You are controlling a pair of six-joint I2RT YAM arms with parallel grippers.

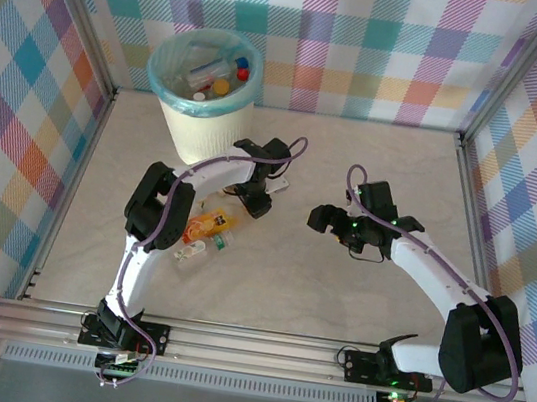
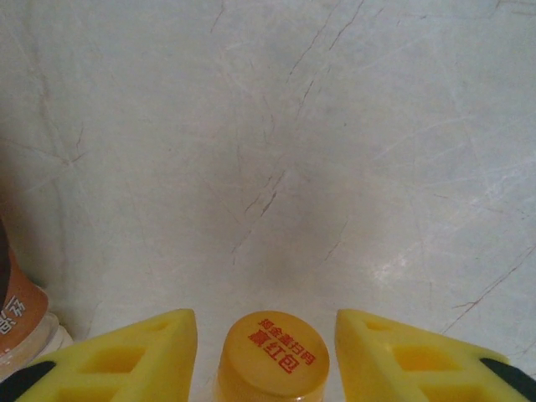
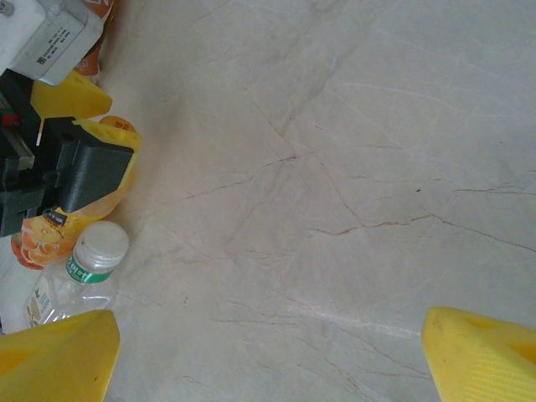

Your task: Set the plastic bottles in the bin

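**Orange cap sits between open fingers, not yet gripped**

Yellow finger pads of the left gripper [image 2: 266, 328] stand apart in its wrist view. Between them we see the orange-capped bottle [image 2: 275, 362], with a strip of table showing on each side of the cap, so the pincer is not clamped on it. A brown-labelled bottle [image 2: 18, 322] shows at the left edge of that view, resting on the pale marbled table [image 2: 276, 126].

From above, we find this gripper low over the table, just in front of the bin [image 1: 209, 126]. The bin stands at the far left, and its teal liner [image 1: 165, 84] holds several bottles [image 1: 229, 72] with red, yellow and blue caps.

The right gripper [image 1: 320, 217] hovers near the middle of the table, facing the left one and apart from it. In its wrist view we see its fingers [image 3: 59, 360] spread wide over bare table with nothing between them. A clear bottle [image 3: 84, 272] with a white cap lies just beside the orange one.
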